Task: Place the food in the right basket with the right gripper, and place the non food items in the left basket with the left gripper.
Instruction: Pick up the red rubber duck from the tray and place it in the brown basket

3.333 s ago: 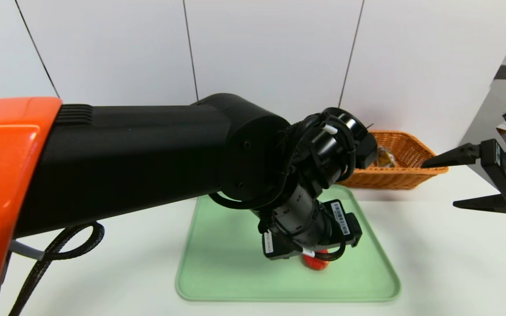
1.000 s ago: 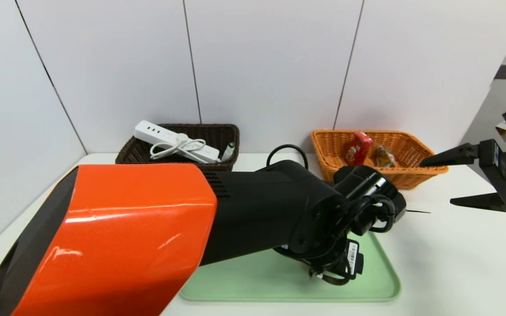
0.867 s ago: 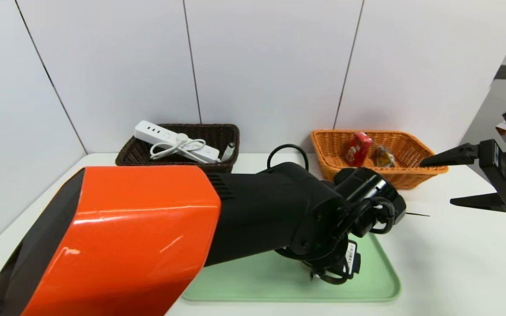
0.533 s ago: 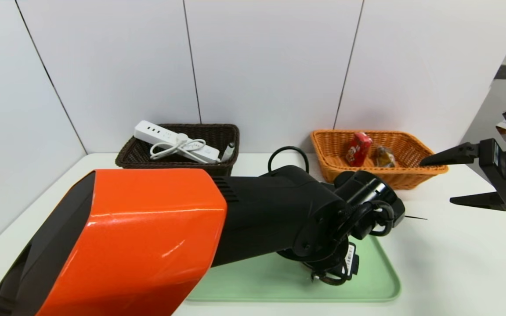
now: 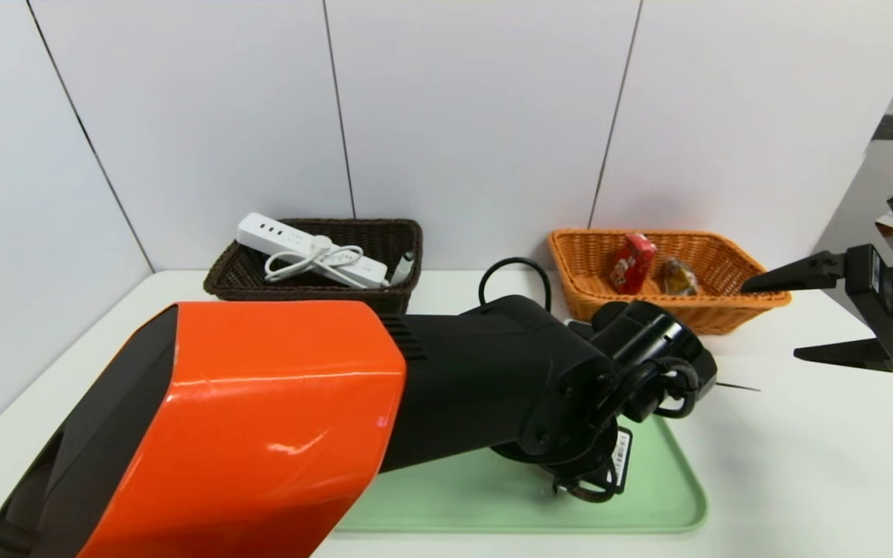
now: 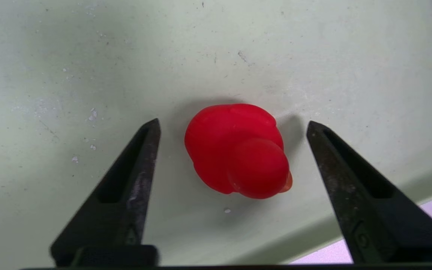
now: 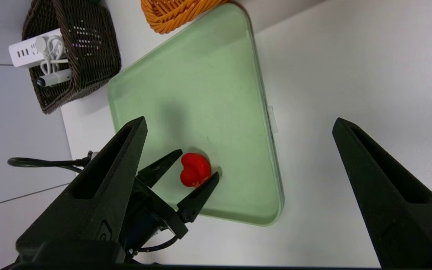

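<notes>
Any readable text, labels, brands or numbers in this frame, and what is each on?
No text can be read.
Barcode sticker on the left wrist: bars and print too small.
Red carton in the orange basket: printed design, wording too small.
Power strip in the dark basket: no marking legible.
Red duck on the green tray: no text.

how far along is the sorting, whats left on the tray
Mostly done. The red carton and snack packet lie in the orange basket; the power strip and marker in the dark basket. In hand: the left gripper brackets the red duck on the green tray, not yet gripping. Right gripper idles open.
</notes>
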You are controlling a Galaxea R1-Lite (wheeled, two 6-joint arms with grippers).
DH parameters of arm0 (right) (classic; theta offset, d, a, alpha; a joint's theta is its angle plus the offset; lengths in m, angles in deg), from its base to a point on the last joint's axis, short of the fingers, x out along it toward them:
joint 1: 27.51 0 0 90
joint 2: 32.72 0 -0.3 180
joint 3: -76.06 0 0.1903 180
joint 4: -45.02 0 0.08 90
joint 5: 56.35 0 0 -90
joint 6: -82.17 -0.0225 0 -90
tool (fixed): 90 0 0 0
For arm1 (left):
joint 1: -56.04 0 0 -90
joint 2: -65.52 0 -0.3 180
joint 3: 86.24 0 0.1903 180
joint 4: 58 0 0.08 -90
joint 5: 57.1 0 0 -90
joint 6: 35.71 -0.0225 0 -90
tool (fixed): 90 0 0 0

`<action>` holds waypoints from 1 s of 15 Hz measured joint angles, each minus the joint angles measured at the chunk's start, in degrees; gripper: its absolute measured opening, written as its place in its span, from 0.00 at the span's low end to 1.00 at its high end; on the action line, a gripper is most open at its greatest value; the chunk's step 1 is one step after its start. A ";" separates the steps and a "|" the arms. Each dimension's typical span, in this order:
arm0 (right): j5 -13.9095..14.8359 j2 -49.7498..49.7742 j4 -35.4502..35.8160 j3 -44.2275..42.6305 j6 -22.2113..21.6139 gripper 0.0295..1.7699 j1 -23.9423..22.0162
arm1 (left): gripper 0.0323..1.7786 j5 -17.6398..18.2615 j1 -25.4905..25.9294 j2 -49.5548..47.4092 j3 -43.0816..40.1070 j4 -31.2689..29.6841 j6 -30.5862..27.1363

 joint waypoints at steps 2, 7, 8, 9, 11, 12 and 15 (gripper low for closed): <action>0.02 0.00 -0.06 0.02 0.02 0.97 -0.02 | 0.57 0.00 0.00 0.22 0.00 0.04 0.17; 0.02 0.16 -0.02 0.02 0.00 0.97 0.00 | 0.42 0.02 0.00 0.37 0.00 0.23 0.22; 0.02 0.24 -0.02 0.02 0.02 0.97 0.00 | 0.42 0.02 0.00 0.37 0.00 0.28 0.17; 0.02 0.33 -0.06 0.02 0.00 0.97 0.00 | 0.41 0.02 0.00 0.37 0.00 0.34 0.16; 0.02 0.38 -0.06 0.02 -0.02 0.97 0.02 | 0.40 0.02 0.00 0.33 0.00 0.48 0.11; 0.00 0.38 -0.06 0.00 0.00 0.97 0.02 | 0.40 0.05 0.00 0.23 0.00 0.59 0.16; 0.00 0.60 -0.09 -0.02 0.02 0.97 0.00 | 0.39 0.20 0.02 -0.77 -0.02 0.30 -0.02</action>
